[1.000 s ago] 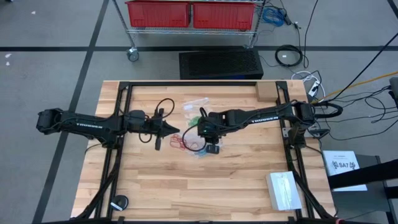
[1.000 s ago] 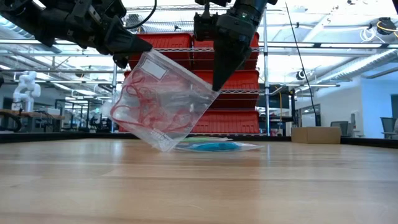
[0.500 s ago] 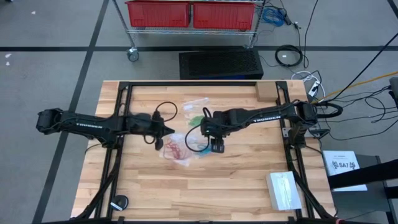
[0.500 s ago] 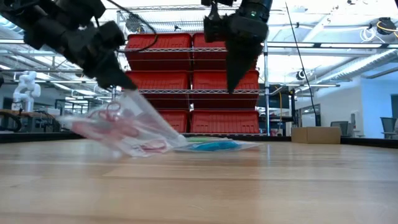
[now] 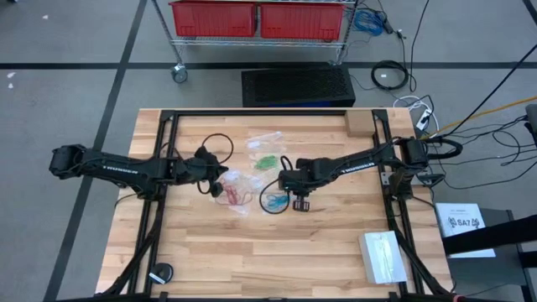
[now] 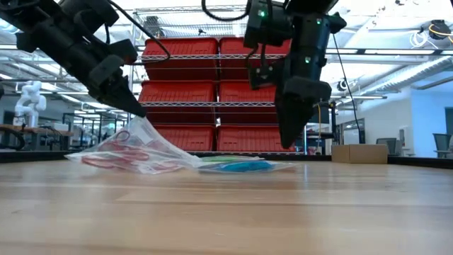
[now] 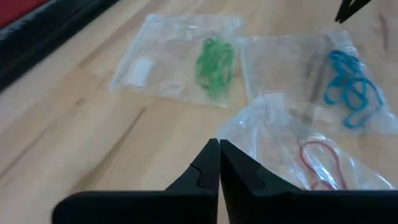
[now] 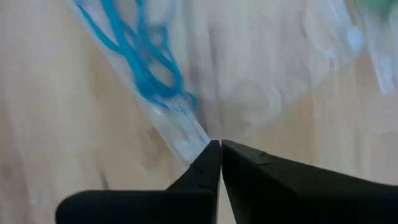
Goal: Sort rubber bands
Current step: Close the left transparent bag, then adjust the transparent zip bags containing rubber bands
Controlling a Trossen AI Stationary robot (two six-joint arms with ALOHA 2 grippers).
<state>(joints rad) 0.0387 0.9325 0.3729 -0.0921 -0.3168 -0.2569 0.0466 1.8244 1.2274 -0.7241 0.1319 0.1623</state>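
Left gripper point(image 5: 220, 188): fingers pressed together, pinching the raised corner of the red bag point(image 6: 138, 147), tip well above the table point(image 5: 336, 243).
Red bands point(image 5: 232, 195): inside that bag, left of centre, rest of the bag lying flat.
Green bands point(image 5: 267, 161): in a clear bag flat on the table, behind the other two.
Blue bands point(image 5: 273, 201): in a clear bag, right of the red bag.
Right gripper point(image 5: 297, 201): fingers closed, nothing visibly held, tip just above the blue bag's edge point(image 8: 180, 134).
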